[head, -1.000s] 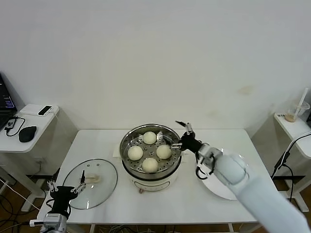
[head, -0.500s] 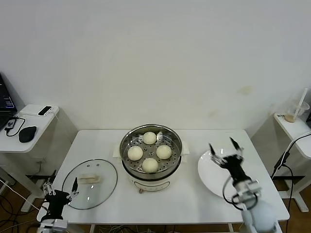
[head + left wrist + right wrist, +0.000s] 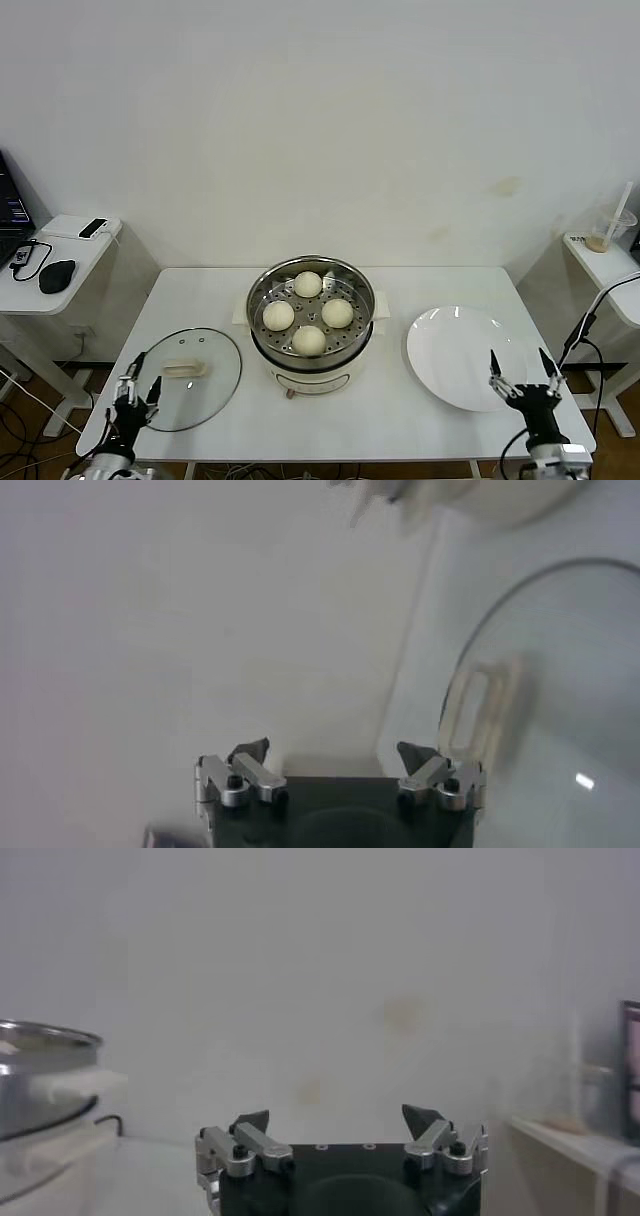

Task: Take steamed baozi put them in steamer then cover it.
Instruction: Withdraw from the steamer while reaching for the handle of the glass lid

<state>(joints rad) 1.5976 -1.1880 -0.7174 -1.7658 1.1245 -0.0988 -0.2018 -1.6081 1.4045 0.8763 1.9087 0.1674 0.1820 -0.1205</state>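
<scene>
Right gripper [image 3: 521,372] had backed off from the steamer [image 3: 311,312], fingers spread, empty. Baozi [image 3: 309,340] sat inside. Glass lid [image 3: 187,377] looked slippery, fragile; its handle [image 3: 186,369] lay just ahead of left gripper's [image 3: 138,382] spread fingers.

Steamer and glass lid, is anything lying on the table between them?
No. In the head view, only bare table separates the steamer from the glass lid.
</scene>
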